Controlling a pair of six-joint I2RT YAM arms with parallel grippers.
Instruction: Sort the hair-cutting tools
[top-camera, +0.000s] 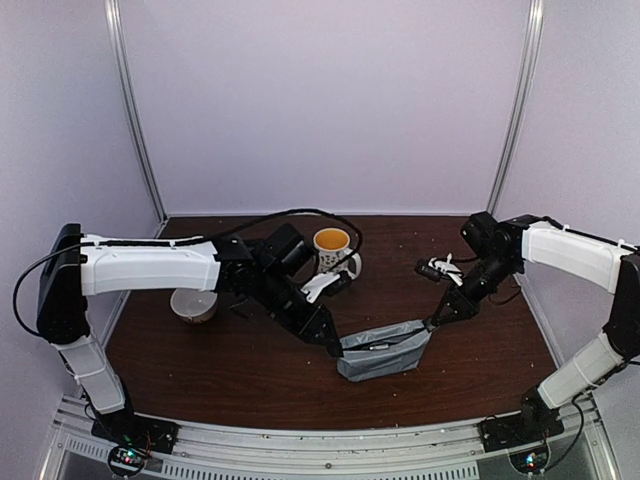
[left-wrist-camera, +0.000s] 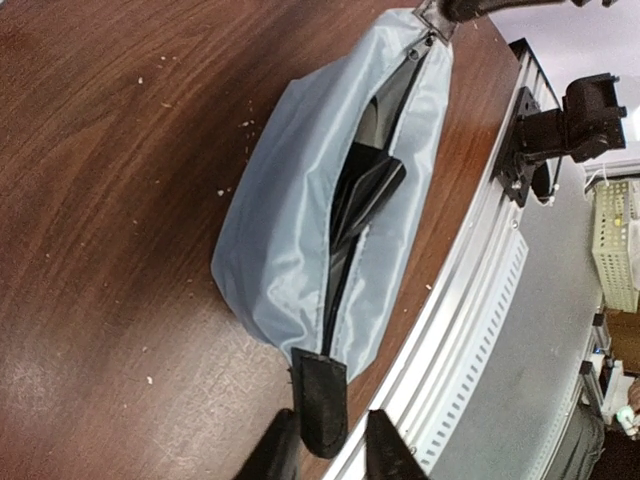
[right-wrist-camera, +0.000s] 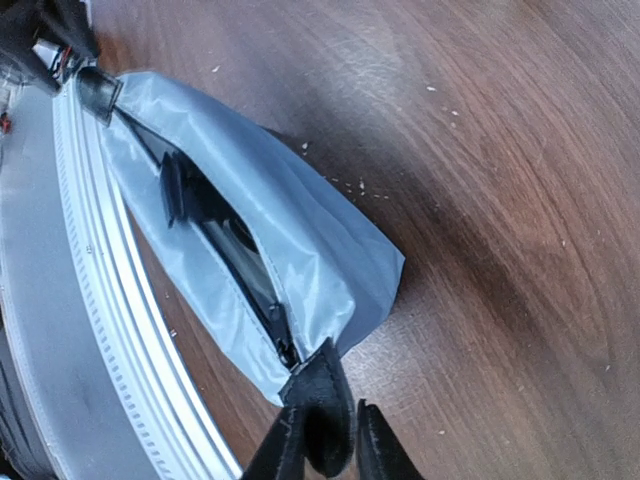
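The grey zip pouch (top-camera: 385, 350) lies near the table's front edge with its zip open. Inside it I see black hair-cutting tools (left-wrist-camera: 365, 190), also in the right wrist view (right-wrist-camera: 182, 190), with a silvery part (right-wrist-camera: 245, 255); I cannot tell which tools they are. My left gripper (top-camera: 335, 343) is at the pouch's left end. Its fingers (left-wrist-camera: 270, 455) stand on either side of the black end tab (left-wrist-camera: 322, 395), with a gap on one side. My right gripper (top-camera: 437, 320) is closing on the black tab (right-wrist-camera: 322, 400) at the pouch's right end. No tools lie loose on the table.
A patterned mug (top-camera: 332, 245) stands at the back middle and a white bowl (top-camera: 193, 305) at the left. The metal rail at the table's front edge (left-wrist-camera: 470, 330) runs just beside the pouch.
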